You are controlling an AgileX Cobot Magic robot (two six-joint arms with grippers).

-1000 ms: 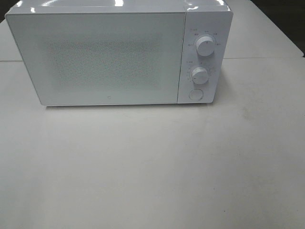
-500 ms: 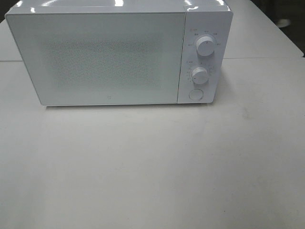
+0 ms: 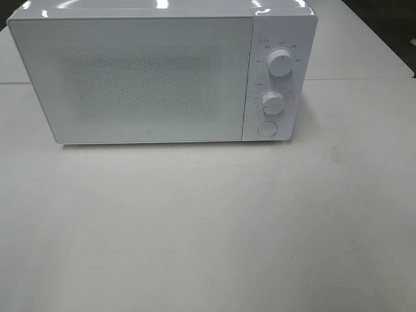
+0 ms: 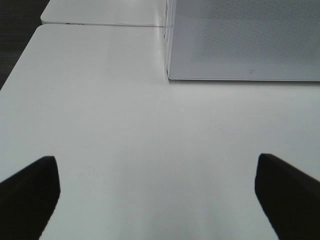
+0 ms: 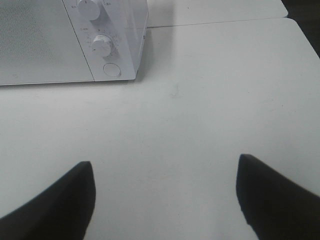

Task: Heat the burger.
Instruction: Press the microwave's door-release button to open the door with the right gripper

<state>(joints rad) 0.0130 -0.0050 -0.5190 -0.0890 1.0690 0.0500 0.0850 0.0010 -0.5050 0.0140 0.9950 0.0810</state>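
White bench, one item: we log a white microwave at 12 o'clock, door shut, knobs at its 3 o'clock side. Left gripper: jaws spread wide, released, touching nothing. Right gripper: jaws apart, holding nothing. Place of the burger: we cannot tell.

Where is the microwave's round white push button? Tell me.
In the exterior high view, the round white push button sits at the bottom of the white microwave's right-hand control panel, directly below the lower white dial.

Only the shut microwave obstructs the wide bare table.
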